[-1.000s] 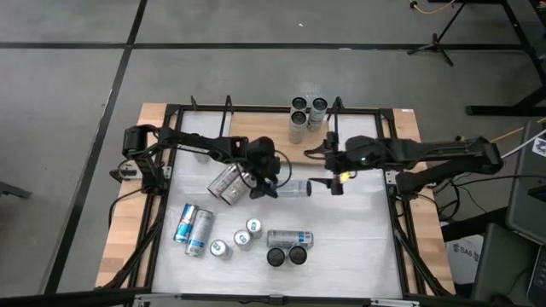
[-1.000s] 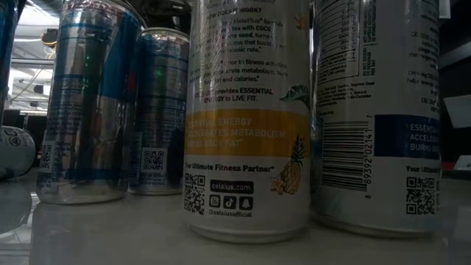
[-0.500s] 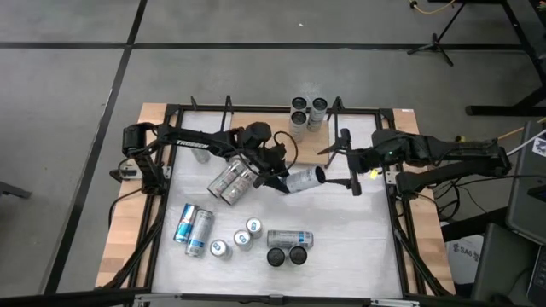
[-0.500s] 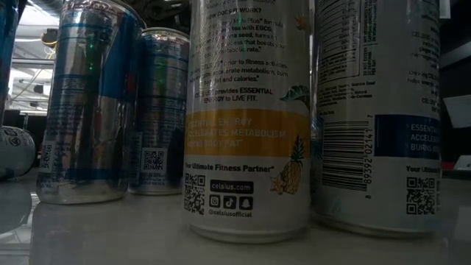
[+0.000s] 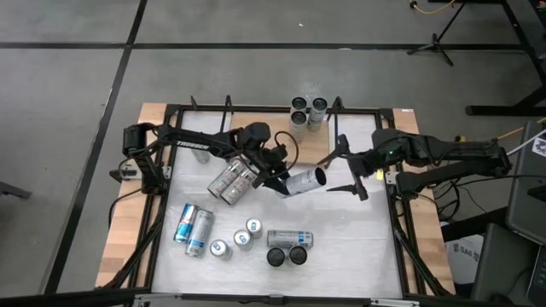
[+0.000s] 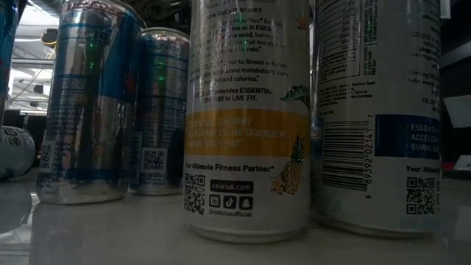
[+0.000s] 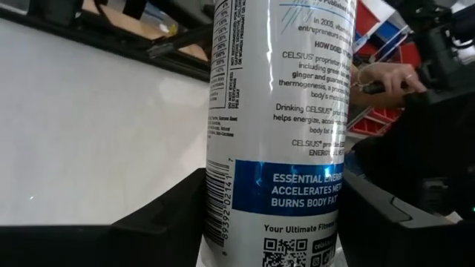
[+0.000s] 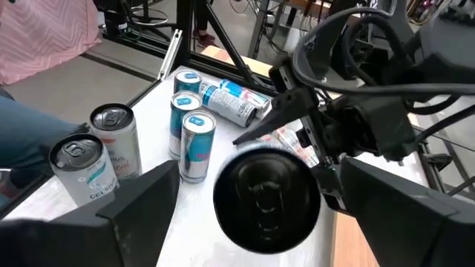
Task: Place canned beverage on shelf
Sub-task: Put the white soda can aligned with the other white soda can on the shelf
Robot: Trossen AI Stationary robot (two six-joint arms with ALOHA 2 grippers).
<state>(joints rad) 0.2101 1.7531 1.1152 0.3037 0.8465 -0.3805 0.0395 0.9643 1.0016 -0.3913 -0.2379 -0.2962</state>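
Observation:
A white-and-blue beverage can (image 5: 304,181) hangs over the middle of the white tabletop (image 5: 358,247), lying nearly level, with my left gripper (image 5: 280,177) shut on it. Its dark top end (image 8: 266,196) faces my right gripper (image 5: 328,175). That gripper is open, with one finger on either side of the end, and I see no touch. The shelf cannot be made out in these views. My left gripper pinches the can's side wall near its bottom end (image 7: 276,222) between its two fingers (image 7: 159,219). The fingers lie across the can and come slanting from the table's far left. The can is lifted clear of the table, its top toward the table's right edge.
Two cans (image 5: 230,182) lie just left of the held one. More cans lie and stand toward the near edge (image 5: 288,240). Three stand at the far edge (image 5: 307,112). Cans fill the low view (image 6: 246,118). A person's hand (image 7: 375,74) shows beyond the table.
My left gripper has risen and tipped up, swinging the can until its top points toward the table's right edge. My right gripper has drawn back toward the right edge, risen a little and turned, its fingers still wide apart.

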